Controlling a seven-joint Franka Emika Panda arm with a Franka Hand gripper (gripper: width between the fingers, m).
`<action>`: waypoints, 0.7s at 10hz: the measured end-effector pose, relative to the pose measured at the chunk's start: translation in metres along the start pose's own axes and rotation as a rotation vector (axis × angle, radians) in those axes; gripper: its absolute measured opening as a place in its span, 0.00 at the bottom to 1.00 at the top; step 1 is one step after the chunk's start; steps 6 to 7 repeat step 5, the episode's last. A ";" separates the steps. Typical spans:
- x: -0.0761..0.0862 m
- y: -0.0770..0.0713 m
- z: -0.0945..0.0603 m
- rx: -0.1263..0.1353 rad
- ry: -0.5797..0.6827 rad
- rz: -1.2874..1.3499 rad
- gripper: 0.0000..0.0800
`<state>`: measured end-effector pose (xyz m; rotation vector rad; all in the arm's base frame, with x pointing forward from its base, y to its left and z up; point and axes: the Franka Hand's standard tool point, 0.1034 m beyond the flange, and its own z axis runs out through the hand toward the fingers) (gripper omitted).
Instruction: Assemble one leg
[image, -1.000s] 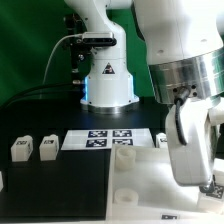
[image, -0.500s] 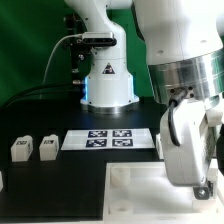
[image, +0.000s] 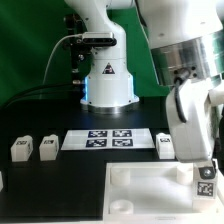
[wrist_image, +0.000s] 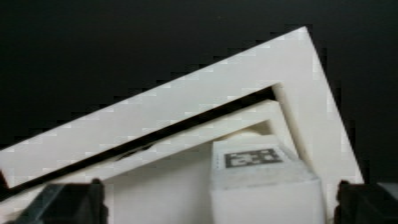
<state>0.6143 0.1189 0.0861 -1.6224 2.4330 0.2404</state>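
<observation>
A leg (image: 205, 186), a small white block with a marker tag, stands at the exterior view's right on the large white plate (image: 140, 182). My gripper (image: 203, 170) hangs right over it. In the wrist view the gripper (wrist_image: 210, 205) is open. Its dark fingertips (wrist_image: 71, 203) are spread wide, and the leg (wrist_image: 267, 180) stands between them, closer to one finger. I cannot tell whether it touches that finger. The plate (wrist_image: 178, 115) fills the wrist view as a white corner.
Two more legs (image: 20, 149) (image: 47, 148) stand at the exterior view's left. Another leg (image: 166, 146) stands next to the marker board (image: 108, 139). The robot base (image: 108, 80) rises behind the marker board. The table is black.
My arm has moved a little up. More of the plate's far edge shows now, and the tagged leg shows under the gripper.
</observation>
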 end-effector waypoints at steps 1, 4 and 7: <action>-0.001 0.001 0.001 -0.001 0.001 -0.002 0.81; -0.001 0.001 0.002 -0.002 0.001 -0.003 0.81; 0.000 0.001 0.002 -0.003 0.002 -0.003 0.81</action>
